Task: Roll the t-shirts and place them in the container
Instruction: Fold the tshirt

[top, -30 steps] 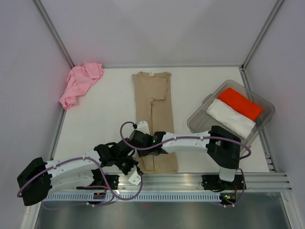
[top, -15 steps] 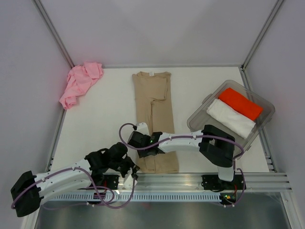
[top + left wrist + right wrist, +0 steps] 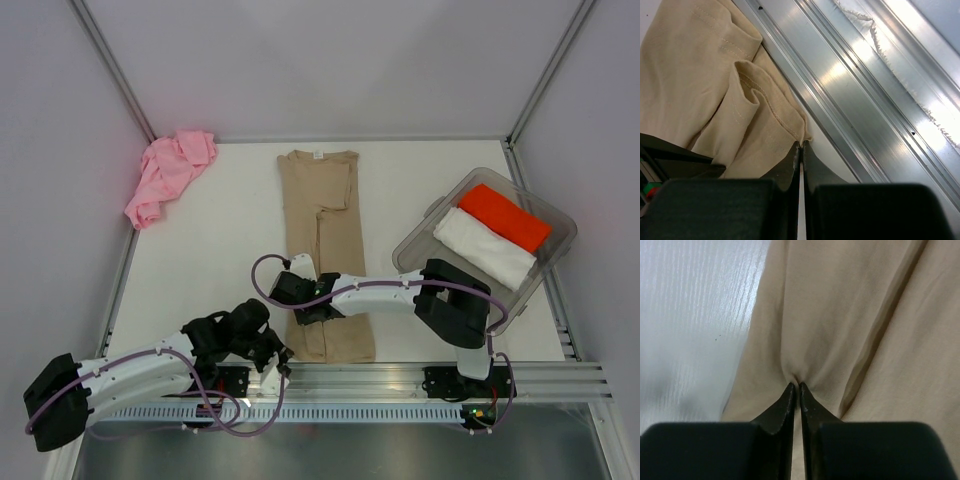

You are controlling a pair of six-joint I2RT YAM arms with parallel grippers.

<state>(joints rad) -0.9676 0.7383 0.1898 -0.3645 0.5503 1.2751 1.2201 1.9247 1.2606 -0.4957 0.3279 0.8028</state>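
Bin: a clear plastic bin [image 3: 415, 258] sits at 3 o'clock on the table [image 3: 230, 240], set at a slant to the table edge.
Bin contents: I see one folded orange cloth [image 3: 503, 217] and one folded white cloth [image 3: 484, 247] lying side by side and touching, the orange one on the far side.
Tan t-shirt: the tan t-shirt [image 3: 322, 210] is folded into a long narrow strip down the middle of the table.
Its axis: the long axis runs 12 to 6, with the collar at 12 and the hem at 6 against the aluminium rail [image 3: 400, 375].
Pink t-shirt: the pink t-shirt [image 3: 168, 172] is crumpled in the corner at 10 o'clock, well apart from the tan one. I read no clear axis in it.
Left gripper: my left gripper [image 3: 280, 354] is at the hem's 7 o'clock corner with its fingers pressed together. I cannot tell whether any cloth is caught between them.
Right gripper: my right gripper [image 3: 316, 314] sits over the strip's near half, toward its 9 o'clock edge.
Left wrist only: this view shows the hem rumpled into folds right beside the rail, which the top view flattens out.
Right wrist only: here the fingers nearly meet, pinching a small pucker of tan cloth, with bare table at 9 o'clock. The arm hides this from above.
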